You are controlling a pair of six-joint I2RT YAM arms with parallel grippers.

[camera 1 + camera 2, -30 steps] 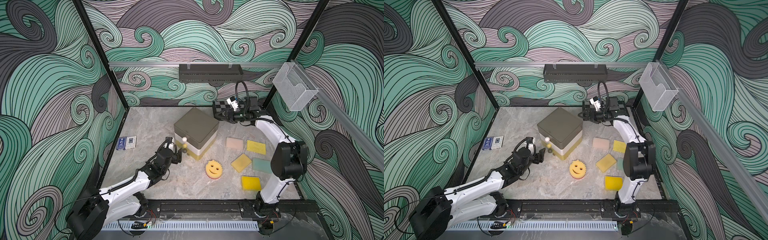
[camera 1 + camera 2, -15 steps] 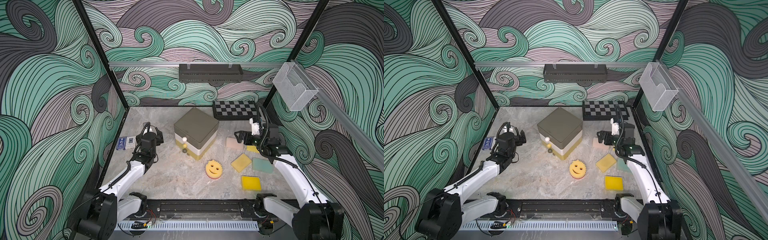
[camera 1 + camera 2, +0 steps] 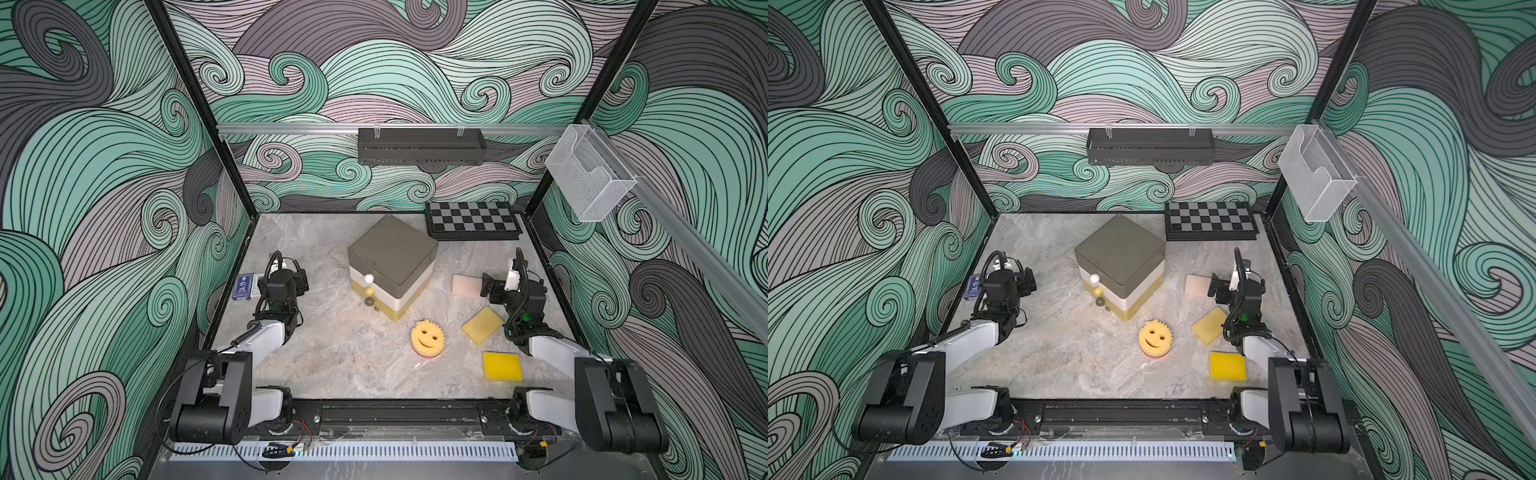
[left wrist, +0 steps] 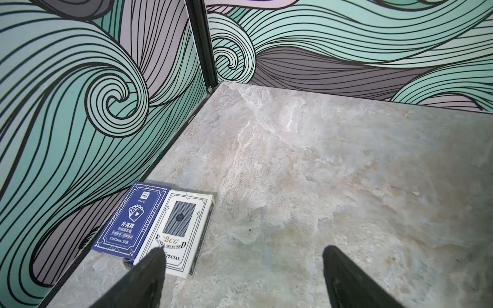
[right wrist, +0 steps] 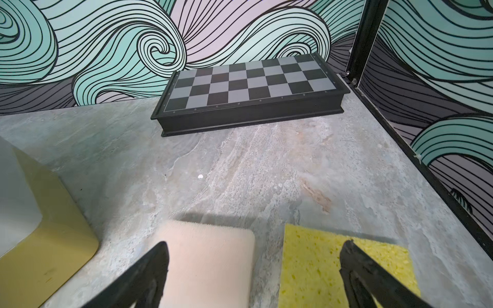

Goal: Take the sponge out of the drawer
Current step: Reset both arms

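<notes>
**A:** So, how do the grippers stand?

**B:** Both are spread wide and hold nothing. The left gripper (image 4: pixel 244 250) is raised over the table (image 3: pixel 332 353) and faces the far left corner. In its wrist view one finger crosses the white playing-card box (image 4: pixel 184 229), which lies touching a blue playing-card box (image 4: pixel 133 216) along the left wall. I cannot tell whether the finger touches the white box.

**A:** And the right one?

**B:** The right gripper (image 5: pixel 254 244) sits over two sponges that lie side by side with a narrow gap between them. A pink sponge (image 5: pixel 213 256) is below one finger and a porous yellow sponge (image 5: pixel 314 261) below the other. Beyond them a folded chessboard (image 5: pixel 248 82) lies flat against the back wall, in the far right corner.

**A:** Where is the sponge for the task?

**B:** The drawer unit (image 3: pixel 390 257) stands mid-table between the two arms. It is grey on top, with white and yellow layers below and three round knobs on its front. In both top views its drawers look pushed in, so whatever is inside is hidden. A smiley-face sponge (image 3: pixel 428 337) lies on the table just in front of the unit, apart from it. To the right of that a pale yellow sponge (image 3: pixel 482 325) lies turned at an angle. A bright yellow sponge (image 3: pixel 502 366) lies nearer the front edge. I cannot tell which sponge the task means.
</notes>
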